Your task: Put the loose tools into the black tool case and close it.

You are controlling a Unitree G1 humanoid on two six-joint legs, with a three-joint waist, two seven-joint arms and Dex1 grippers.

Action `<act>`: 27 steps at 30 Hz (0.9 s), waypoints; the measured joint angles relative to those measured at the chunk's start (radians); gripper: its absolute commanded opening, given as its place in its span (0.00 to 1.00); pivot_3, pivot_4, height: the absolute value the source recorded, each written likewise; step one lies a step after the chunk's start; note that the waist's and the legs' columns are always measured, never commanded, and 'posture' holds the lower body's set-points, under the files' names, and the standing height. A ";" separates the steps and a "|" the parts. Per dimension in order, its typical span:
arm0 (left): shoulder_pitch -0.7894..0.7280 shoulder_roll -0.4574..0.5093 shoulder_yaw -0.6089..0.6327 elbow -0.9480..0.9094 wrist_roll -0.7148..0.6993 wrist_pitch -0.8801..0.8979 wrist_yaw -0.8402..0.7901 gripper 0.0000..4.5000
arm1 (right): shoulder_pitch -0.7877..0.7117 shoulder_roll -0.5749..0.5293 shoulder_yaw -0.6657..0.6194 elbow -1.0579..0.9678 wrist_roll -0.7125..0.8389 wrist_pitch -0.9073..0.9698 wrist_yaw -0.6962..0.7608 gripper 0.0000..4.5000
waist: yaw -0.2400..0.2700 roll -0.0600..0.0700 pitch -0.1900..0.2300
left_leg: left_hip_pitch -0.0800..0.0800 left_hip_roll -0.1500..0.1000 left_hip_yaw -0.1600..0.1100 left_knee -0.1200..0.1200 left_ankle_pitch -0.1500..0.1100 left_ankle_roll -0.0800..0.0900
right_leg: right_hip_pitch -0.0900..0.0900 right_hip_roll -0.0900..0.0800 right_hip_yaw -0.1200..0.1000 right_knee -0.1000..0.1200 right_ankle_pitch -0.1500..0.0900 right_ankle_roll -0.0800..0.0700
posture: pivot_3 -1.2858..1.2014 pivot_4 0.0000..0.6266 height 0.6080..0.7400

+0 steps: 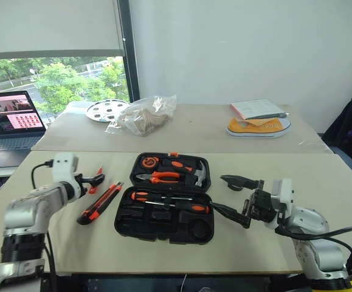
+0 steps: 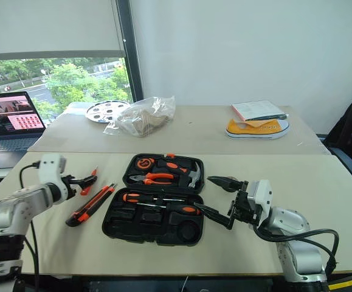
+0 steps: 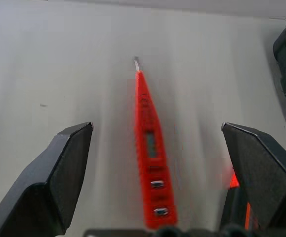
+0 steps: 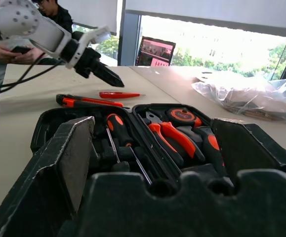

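The case (image 1: 163,207) lies open in the middle of the near table (image 1: 273,255), lid half away from the robot, and both long screwdrivers (image 1: 169,202) already sit in the slots of the near half, with pliers (image 1: 158,177) and a hammer (image 1: 200,175) in the lid. Just left of the case the knife (image 1: 100,203) lies loose on the tabletop, and beyond it, a little further left, the small tester (image 3: 150,148). The right gripper (image 1: 235,199) hovers at the case's right edge, jaws spread wide and empty. The left gripper (image 3: 157,173) is low over the tester, jaws spread to either side of its shaft and not yet touching it. The step in hand looks to be picking up the tester. To do it well, the jaws should come straight down astride the thick handle, not the thin tip, and pinch across its width. The knife seems to lie close beside one finger (image 3: 261,173), though the blurred edge of the wrist view makes that hard to judge, so the close should not catch it.
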State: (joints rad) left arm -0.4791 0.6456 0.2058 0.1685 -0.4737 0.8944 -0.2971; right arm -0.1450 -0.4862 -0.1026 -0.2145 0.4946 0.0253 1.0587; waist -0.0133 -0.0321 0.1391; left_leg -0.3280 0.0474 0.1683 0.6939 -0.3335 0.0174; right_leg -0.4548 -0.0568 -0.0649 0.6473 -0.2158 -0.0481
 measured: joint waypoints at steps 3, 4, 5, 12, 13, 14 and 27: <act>-0.029 -0.012 -0.030 0.048 0.033 -0.018 -0.012 1.00 | 0.000 0.000 0.009 -0.005 0.000 0.002 -0.005 0.98 | 0.002 0.000 0.000 | 0.000 0.000 0.000 0.001 0.001 -0.001 | 0.000 0.000 0.000 0.001 0.000 0.000 | 0.52 0.24 1.00; -0.038 -0.013 -0.032 0.068 0.046 -0.022 -0.016 1.00 | 0.000 0.000 0.012 -0.012 0.000 0.003 -0.011 0.98 | 0.002 0.000 0.000 | 0.000 0.000 -0.001 0.001 0.001 -0.001 | 0.000 -0.001 0.001 0.002 0.000 0.000 | 0.52 0.24 1.00; -0.044 -0.015 -0.033 0.079 0.055 -0.028 -0.018 1.00 | 0.000 0.000 0.012 -0.014 0.000 0.003 -0.016 0.98 | 0.002 0.000 0.000 | 0.000 0.000 -0.001 0.001 0.001 -0.001 | 0.001 -0.001 0.001 0.002 0.000 0.000 | 0.52 0.24 1.00; -0.058 -0.045 -0.019 0.115 0.109 -0.053 -0.010 0.52 | 0.006 0.000 0.012 -0.021 0.000 0.003 -0.038 1.00 | 0.004 0.000 0.000 | 0.001 0.000 -0.002 0.001 0.002 0.000 | 0.001 -0.002 0.001 0.003 0.000 0.000 | 0.52 0.24 1.00; -0.058 -0.048 -0.015 0.118 0.115 -0.060 -0.012 0.44 | 0.009 0.000 0.012 -0.024 0.000 0.003 -0.039 1.00 | 0.005 0.000 0.000 | 0.001 0.000 -0.002 0.001 0.002 0.000 | 0.001 -0.002 0.001 0.003 0.000 0.000 | 0.52 0.24 1.00; -0.057 -0.050 -0.011 0.123 0.119 -0.067 -0.012 0.37 | 0.012 0.000 0.012 -0.028 0.000 0.003 -0.039 1.00 | 0.007 0.000 0.000 | 0.001 0.000 -0.002 0.001 0.002 0.000 | 0.001 -0.003 0.001 0.003 0.000 0.000 | 0.52 0.24 1.00; 0.068 0.014 0.054 0.098 0.019 -0.465 -0.527 0.10 | 0.073 -0.060 -0.026 -0.068 0.023 0.005 -0.038 1.00 | 0.010 -0.001 0.001 | -0.003 0.002 -0.002 0.002 0.002 0.000 | -0.002 -0.002 -0.002 0.002 0.000 0.000 | 0.52 0.24 1.00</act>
State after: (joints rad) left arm -0.4114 0.6597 0.2601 0.2666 -0.4547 0.4294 -0.8242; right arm -0.0724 -0.5457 -0.1290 -0.2826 0.5181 0.0299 1.0209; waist -0.0030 -0.0330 0.1397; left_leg -0.3311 0.0490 0.1666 0.6955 -0.3314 0.0172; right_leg -0.4567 -0.0590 -0.0671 0.6492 -0.2158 -0.0482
